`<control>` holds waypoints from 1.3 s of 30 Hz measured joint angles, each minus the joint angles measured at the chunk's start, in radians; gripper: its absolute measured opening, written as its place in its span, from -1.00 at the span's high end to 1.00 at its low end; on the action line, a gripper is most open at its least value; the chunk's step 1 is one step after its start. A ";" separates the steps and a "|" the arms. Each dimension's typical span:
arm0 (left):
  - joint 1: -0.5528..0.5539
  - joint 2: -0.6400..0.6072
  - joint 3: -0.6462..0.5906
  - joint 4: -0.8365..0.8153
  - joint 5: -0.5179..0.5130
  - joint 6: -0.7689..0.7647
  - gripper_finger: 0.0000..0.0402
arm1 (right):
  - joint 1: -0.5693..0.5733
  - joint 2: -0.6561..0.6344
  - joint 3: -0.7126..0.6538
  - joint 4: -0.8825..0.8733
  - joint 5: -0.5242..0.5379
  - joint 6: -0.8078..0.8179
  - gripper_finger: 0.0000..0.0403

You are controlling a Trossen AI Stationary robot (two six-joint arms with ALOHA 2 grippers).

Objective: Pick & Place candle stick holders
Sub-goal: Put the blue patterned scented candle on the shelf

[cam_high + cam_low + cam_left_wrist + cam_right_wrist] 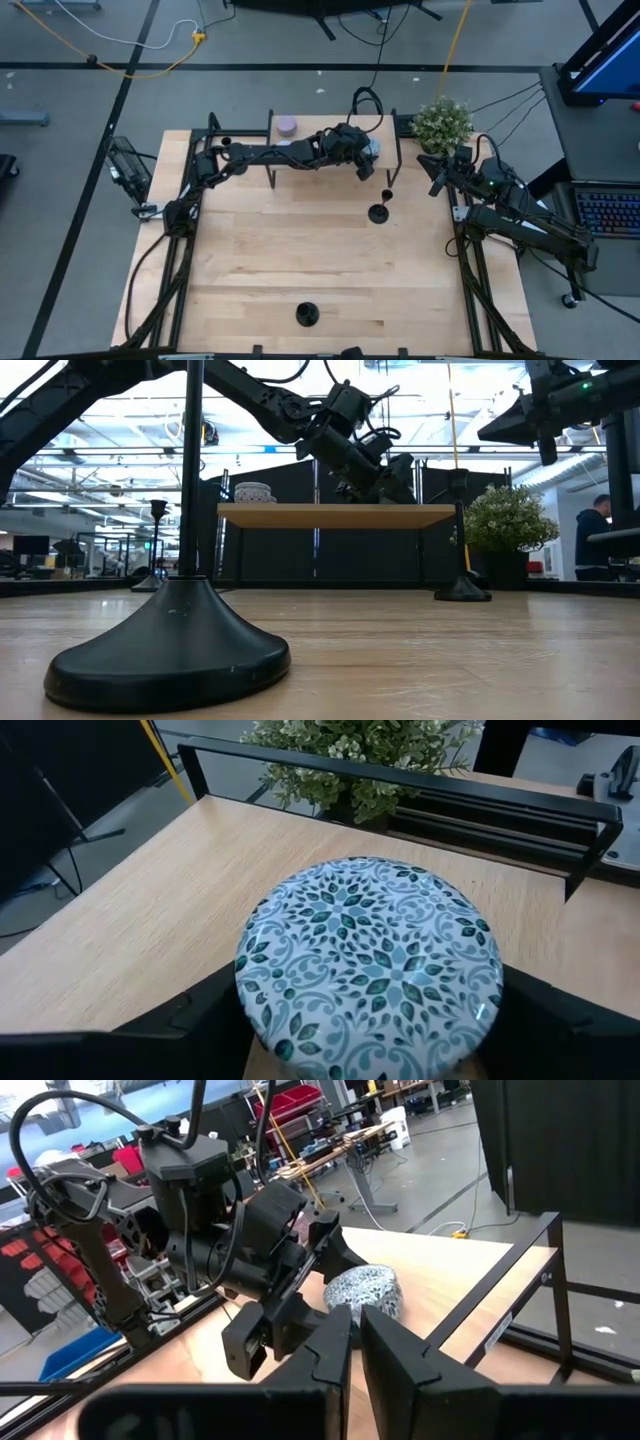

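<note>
Left gripper (pixel 368 158) fingers straddle the patterned tin (pixel 368 965); right gripper (pixel 437 172) fingers together; candle stick holders (pixel 380 211) stand upright, stems vertical.

Patterned tin (pixel 368 965) on raised shelf (pixel 320 128), plant (pixel 442 122) beyond

Patterned tin (pixel 368 965), lilac tin (pixel 287 125) on shelf (pixel 335 515); plant (pixel 442 122).

White tin (pixel 370 960) with teal leaf pattern; black candle stick holders (pixel 380 212); lilac tin (pixel 287 125).
</note>
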 joint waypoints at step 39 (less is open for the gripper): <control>-0.026 -0.066 0.000 -0.045 -0.363 -0.117 -0.51 | 0.000 0.000 0.000 -0.005 0.002 0.000 0.91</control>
